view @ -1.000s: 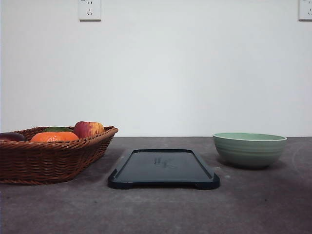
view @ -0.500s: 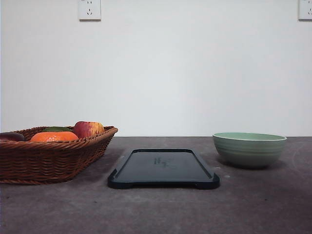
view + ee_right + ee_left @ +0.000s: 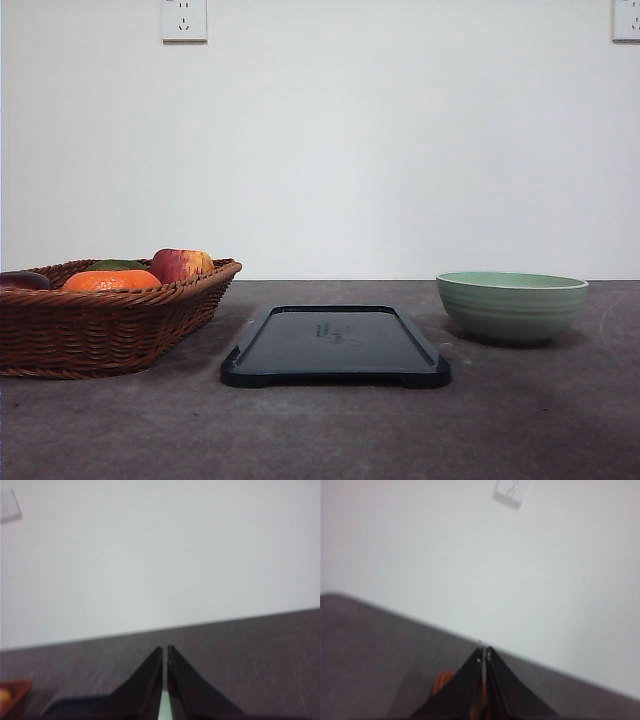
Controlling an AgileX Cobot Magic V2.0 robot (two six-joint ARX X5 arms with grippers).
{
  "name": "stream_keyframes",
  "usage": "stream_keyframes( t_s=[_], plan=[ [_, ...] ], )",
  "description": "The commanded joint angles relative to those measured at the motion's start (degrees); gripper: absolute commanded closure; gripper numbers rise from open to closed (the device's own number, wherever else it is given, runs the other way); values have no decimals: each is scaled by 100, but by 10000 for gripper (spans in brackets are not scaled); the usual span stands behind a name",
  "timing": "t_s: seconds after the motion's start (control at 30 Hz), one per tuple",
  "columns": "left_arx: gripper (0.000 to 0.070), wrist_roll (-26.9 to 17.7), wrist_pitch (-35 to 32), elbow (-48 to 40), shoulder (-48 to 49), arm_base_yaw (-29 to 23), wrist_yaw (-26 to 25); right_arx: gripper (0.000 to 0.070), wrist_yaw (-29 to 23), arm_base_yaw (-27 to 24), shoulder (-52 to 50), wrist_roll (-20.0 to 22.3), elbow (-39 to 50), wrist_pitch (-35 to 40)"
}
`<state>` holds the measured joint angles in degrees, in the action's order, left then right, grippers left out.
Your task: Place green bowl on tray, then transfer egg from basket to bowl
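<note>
The green bowl point(image 3: 511, 306) stands on the table at the right, apart from the black tray point(image 3: 335, 344) lying bare in the middle. At the left is the wicker basket point(image 3: 105, 325). A dark reddish-brown oval at its far left edge, the egg point(image 3: 22, 281), is mostly hidden by the rim. In the left wrist view my left gripper point(image 3: 484, 655) is shut with nothing in it, and an orange fruit point(image 3: 442, 682) lies beyond its fingers. In the right wrist view my right gripper point(image 3: 164, 650) is shut and holds nothing. A sliver of the green bowl point(image 3: 164, 707) shows below its tips, with the tray point(image 3: 75, 702) beside it.
The basket also holds an orange tangerine point(image 3: 110, 281), a red-yellow apple point(image 3: 182, 265) and something green point(image 3: 115, 265) behind them. A white wall with two sockets closes off the far table edge. Bare dark tabletop lies in front of the tray.
</note>
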<state>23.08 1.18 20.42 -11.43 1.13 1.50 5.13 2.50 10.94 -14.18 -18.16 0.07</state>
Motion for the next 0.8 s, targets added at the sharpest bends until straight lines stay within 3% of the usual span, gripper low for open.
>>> stream_keyframes(
  t_s=[0.0,0.2,0.47,0.77],
  plan=[
    [700,-181,131,401,-305,2,-67,692,132,0,334,212,-302,-89],
    [700,-638,640,1334,-1567,2,-1010,692,757,5,1613,464,-1117,-432],
    [700,-743,1514,2331,-3231,14,-2129,692,1433,61,3264,543,-2078,-1153],
    [700,-1522,2757,3359,-4619,326,-2324,692,1435,348,4661,864,-3116,-2290]
  ],
)
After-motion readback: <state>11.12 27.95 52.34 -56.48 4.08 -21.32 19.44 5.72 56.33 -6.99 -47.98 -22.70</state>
